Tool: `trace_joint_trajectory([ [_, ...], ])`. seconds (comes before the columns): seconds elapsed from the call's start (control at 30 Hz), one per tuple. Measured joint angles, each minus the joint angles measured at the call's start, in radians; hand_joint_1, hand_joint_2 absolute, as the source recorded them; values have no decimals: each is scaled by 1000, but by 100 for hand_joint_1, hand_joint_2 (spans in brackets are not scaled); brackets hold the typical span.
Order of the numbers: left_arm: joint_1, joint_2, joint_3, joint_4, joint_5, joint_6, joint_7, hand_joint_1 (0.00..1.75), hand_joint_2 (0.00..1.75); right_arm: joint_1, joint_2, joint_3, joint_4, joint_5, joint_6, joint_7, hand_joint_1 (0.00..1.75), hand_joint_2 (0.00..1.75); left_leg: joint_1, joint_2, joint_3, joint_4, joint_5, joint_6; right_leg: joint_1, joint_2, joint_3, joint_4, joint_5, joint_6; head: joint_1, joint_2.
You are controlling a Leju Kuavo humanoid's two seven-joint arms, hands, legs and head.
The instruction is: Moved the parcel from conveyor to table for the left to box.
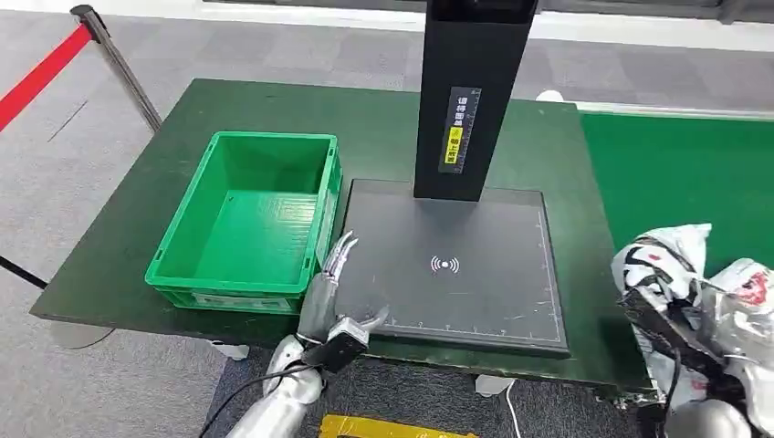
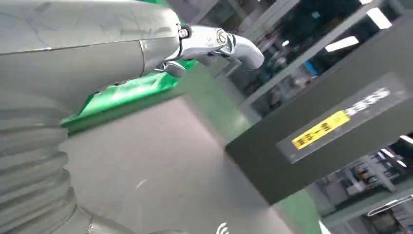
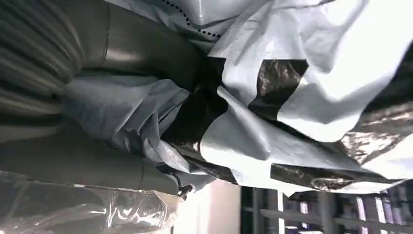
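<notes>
Gripping a crumpled white-and-black plastic parcel (image 1: pixel 698 283) at the lower right of the head view, the right hand (image 1: pixel 666 328) has dark fingers wrapped into the bag's folds — parcel sits off the right edge of the dark green table (image 1: pixel 383 128), in front of the bright green conveyor (image 1: pixel 675 173) at the right of the frame. In the right wrist view the parcel (image 3: pixel 292 73) crowds the upper and right part of the picture, bunched film pressed against the hand's grey cover and thumb (image 3: pixel 122 48); the fingers themselves are mostly hidden by the film. Left hand (image 1: pixel 338 292) is at lower centre of the head view, fingers spread apart and pointing up the frame, holding nothing — it sits over the left edge of the black scanner pad (image 1: pixel 456 265), just beside the green bin (image 1: pixel 251 219). Left wrist view shows a silvery fingertip (image 2: pixel 234 44) extended at the top centre, nothing in it, with the grey pad (image 2: pixel 160 165) beyond it. Bin is at centre left of the head view, on the table, with nothing visible inside. A black post (image 1: pixel 470 91) with a yellow label rises from the pad's far side at top centre. Red barrier belt and stanchion (image 1: pixel 100 46) at upper left, on grey floor.
</notes>
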Motion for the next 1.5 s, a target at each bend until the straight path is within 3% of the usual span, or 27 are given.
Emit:
trace_joint_trajectory([
  [0.17, -25, 1, 0, -19, -16, 0, 10, 0, 175, 2, 18, 110, -16, 6, -4, 1, 175, 175, 0, 0, 0, 0, 1, 0, 0, 0, 0, 0, 0, 0, 0, 0],
  [0.37, -34, 3, 0, -25, -20, 3, 11, 0, 175, 0, 29, 156, -21, 7, -9, -11, 175, 175, 0, -1, -1, 0, 1, 0, 0, -1, 0, 0, 0, 0, 0, 0],
  [0.53, -49, -1, -2, -32, -31, 4, 6, 0, 175, -59, 73, 276, -6, 51, -33, -4, 175, 175, 0, 4, 0, 0, 1, 0, 0, 3, -1, 1, 0, 0, 0, 0],
  [0.83, -52, -8, -16, -42, -35, 4, 5, 0, 175, -124, 96, 418, 32, 33, -55, 8, 175, 175, 0, 0, -1, 0, 2, -1, 0, 1, -1, 1, 0, 0, 0, 0],
  [0.97, -54, -11, -31, -43, -28, 6, -1, 0, 175, -221, 119, 491, 131, 5, -55, -17, 175, 175, 0, 2, -1, 0, 2, -1, 0, 2, -1, 1, 1, 0, 0, 0],
  [1.3, -70, -20, -93, -48, 13, 21, -8, 0, 175, -607, 247, 695, 511, -152, -14, -84, 175, 175, 0, 2, -1, 0, 6, -2, 0, 2, -3, 3, 3, -1, 0, 0],
  [1.5, -95, -26, -129, -37, 45, 46, -15, 0, 175, -748, 331, 788, 681, -210, -4, -113, 175, 175, 1, 1, -1, 0, 6, -2, 0, 1, -3, 3, 3, -2, 0, 0],
])
